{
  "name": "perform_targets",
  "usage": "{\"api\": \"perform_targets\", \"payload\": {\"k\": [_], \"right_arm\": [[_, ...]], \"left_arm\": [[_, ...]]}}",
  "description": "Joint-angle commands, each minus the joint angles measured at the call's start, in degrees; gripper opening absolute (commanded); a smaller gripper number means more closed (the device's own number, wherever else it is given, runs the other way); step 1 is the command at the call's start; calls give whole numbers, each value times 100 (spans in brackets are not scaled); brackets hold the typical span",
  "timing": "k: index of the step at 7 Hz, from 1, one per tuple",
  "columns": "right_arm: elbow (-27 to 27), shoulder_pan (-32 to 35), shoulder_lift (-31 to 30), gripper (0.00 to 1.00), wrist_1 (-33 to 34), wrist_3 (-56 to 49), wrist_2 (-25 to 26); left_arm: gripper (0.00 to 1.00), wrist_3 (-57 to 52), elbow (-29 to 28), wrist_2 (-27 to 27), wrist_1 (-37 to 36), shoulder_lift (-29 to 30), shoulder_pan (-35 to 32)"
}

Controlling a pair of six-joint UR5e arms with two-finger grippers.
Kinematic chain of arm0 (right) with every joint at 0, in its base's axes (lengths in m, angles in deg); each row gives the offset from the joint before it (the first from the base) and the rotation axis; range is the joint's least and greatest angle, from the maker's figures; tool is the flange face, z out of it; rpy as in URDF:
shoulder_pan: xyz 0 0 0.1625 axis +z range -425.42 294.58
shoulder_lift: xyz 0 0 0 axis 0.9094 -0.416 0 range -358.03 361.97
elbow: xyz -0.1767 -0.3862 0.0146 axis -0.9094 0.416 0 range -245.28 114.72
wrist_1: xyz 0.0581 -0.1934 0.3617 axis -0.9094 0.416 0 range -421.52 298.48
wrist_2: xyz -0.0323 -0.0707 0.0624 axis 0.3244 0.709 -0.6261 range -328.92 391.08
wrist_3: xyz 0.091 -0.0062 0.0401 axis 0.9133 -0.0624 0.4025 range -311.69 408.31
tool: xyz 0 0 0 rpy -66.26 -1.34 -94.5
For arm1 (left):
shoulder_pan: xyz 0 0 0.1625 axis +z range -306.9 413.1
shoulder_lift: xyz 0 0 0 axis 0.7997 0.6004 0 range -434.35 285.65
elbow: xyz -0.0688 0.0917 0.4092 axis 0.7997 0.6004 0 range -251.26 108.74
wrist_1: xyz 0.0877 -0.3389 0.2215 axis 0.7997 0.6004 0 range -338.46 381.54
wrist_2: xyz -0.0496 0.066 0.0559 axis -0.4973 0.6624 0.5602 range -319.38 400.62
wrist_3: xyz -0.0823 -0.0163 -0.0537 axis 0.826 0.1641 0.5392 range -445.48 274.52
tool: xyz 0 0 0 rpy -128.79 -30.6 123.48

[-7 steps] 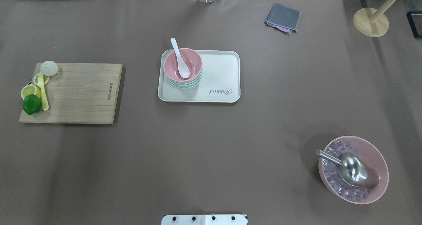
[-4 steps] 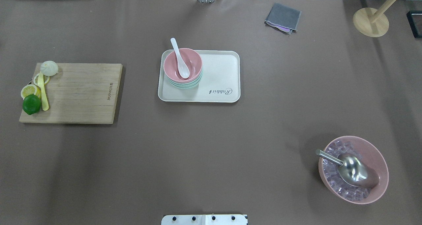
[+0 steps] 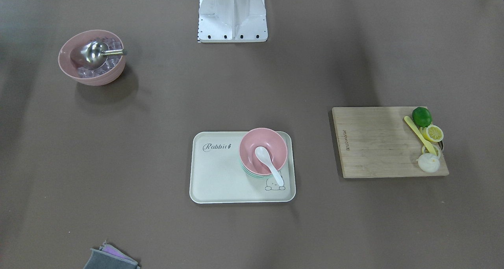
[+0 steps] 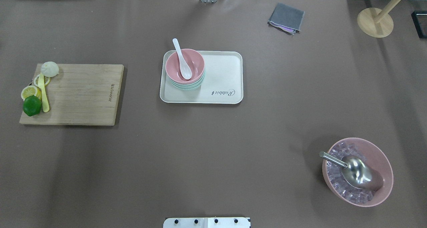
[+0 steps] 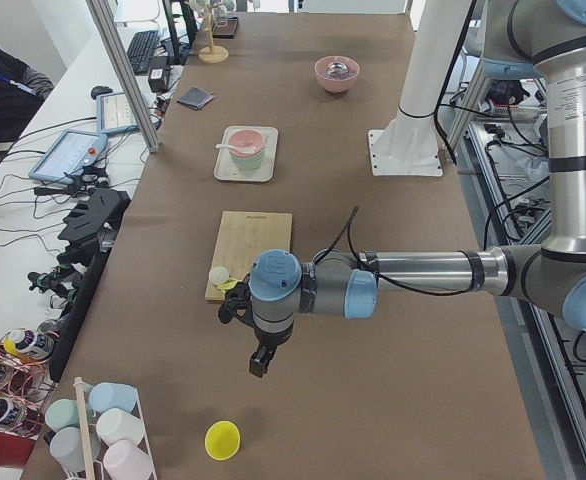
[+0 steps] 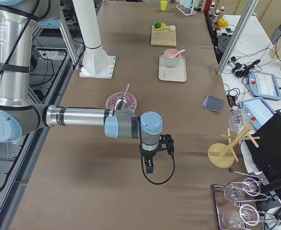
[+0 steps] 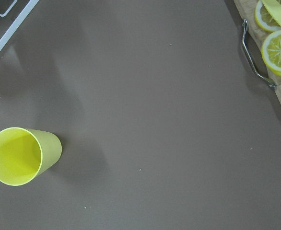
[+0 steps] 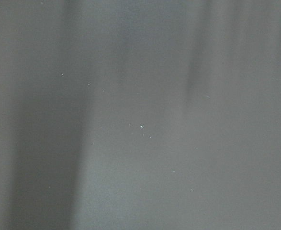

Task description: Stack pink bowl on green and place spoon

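With the pink bowl (image 4: 195, 64) nested on the green bowl (image 4: 186, 86) at the left end of the tray (image 4: 222, 72) and the spoon (image 4: 182, 61) lying in it, handle over the far rim, I judge the spoon light, stiff and slippery, best pinched mid-handle; whether my left gripper (image 5: 258, 366) and right gripper (image 6: 149, 167) are spread I cannot tell.

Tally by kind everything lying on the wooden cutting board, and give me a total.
Green round lime: 1
Yellow lemon slices: 2
White round bun: 1
Pale yellow plastic utensil: 1
Total: 5, all crowded at one end of the wooden cutting board
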Motion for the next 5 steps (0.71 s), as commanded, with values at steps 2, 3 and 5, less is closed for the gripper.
{"api": "perform_targets", "payload": {"k": [2,3,5], "right_arm": [[-4,0,-20,100,-18,-13,18],[22,0,-64,100,-18,-13,27],[22,0,-38,100,-18,47,27]], "left_arm": [[98,0,50,-4,0,-54,-3],[98,0,59,-4,0,-62,-3],[98,-9,85,-4,0,-62,-3]]}}
